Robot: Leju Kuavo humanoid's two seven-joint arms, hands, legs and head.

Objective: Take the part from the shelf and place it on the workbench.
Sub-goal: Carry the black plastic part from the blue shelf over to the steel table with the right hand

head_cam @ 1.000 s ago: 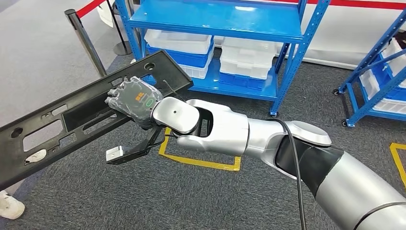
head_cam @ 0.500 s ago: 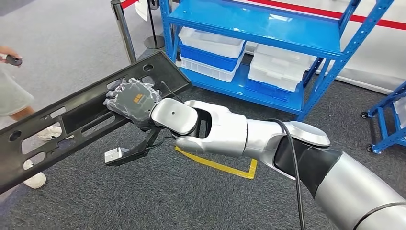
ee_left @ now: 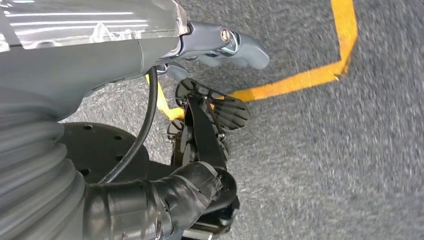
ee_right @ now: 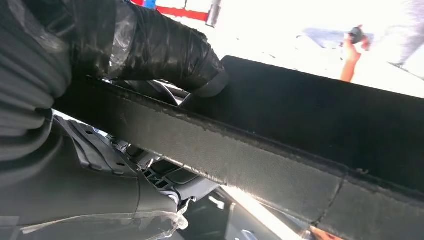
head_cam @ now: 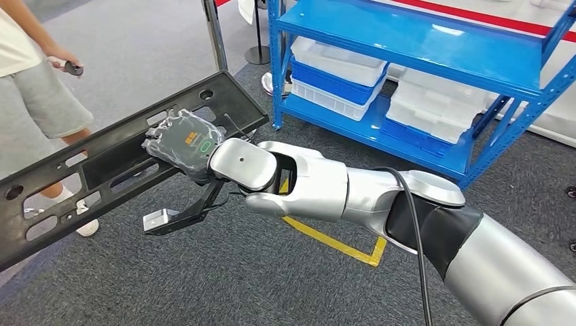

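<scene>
One black part (head_cam: 115, 170), left end cut off, held above the carpet by the right hand (head_cam: 183, 144), fingers clamped on its edge. Left hand (ee_left: 220, 42): empty. One person (head_cam: 34, 81) far left, partly cropped.

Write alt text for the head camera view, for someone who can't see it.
The robot's right hand grips a long black part with cut-outs, held tilted above grey carpet. Behind stands a blue shelf stacked with trays; a person stands to the left.

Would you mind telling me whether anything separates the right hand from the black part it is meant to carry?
Nothing visible does: the right hand already grips the long black part, fingers wrapped over its edge.
</scene>
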